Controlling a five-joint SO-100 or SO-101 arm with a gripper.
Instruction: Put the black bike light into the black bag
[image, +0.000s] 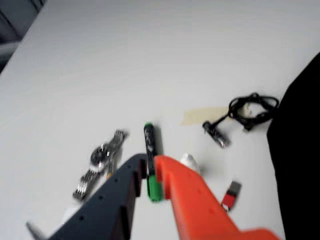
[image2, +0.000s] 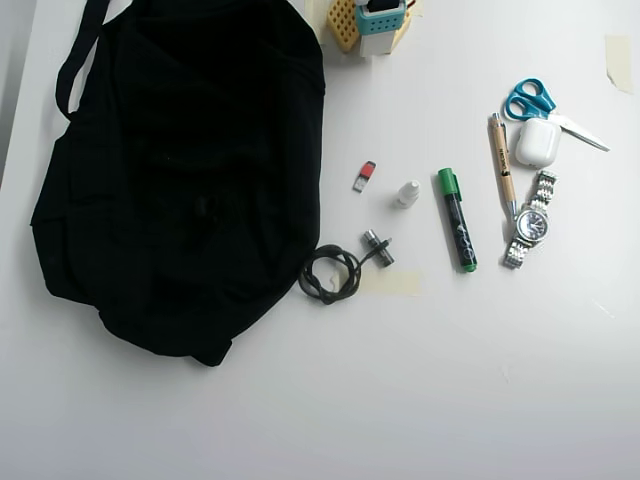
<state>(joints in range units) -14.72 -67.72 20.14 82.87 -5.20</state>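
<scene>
**Hand empty above the marker; light on the bag**

In the wrist view the hand hangs over the white surface. Its dark and orange fingertips are nearly together and grip nothing. The green marker shows through the thin gap below them.

In the overhead view the bag covers the left side. A tiny dark lump on its fabric looks like the light, though black on black makes it hard to be sure.

The coiled cable lies just beside the bag's right edge. The watch lies right of the marker.
</scene>
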